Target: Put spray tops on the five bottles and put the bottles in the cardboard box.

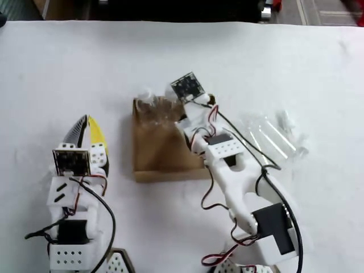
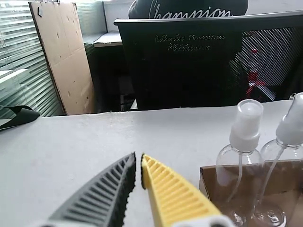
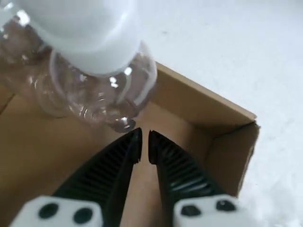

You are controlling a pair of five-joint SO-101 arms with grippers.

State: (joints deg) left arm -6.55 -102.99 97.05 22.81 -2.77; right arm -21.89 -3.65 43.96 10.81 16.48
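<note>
Two clear spray-topped bottles (image 2: 238, 158) stand at twelve o'clock in the brown cardboard box (image 1: 160, 154); the narrow, empty right tool (image 3: 144, 142) alongside could topple them.

The bench (image 1: 68, 68) is plain white and the box (image 1: 162, 153) is brown cardboard. The bottles (image 2: 227, 158) are clear with white spray tops (image 2: 247, 123). Funny bit: the left arm's fingers (image 2: 173, 196) don't match, one yellow and one dark grey, both ribbed. The right arm's fingers (image 3: 111, 175) are both black, same ribbing. The arms (image 1: 233, 182) are white with black motor blocks (image 1: 273, 224).
</note>
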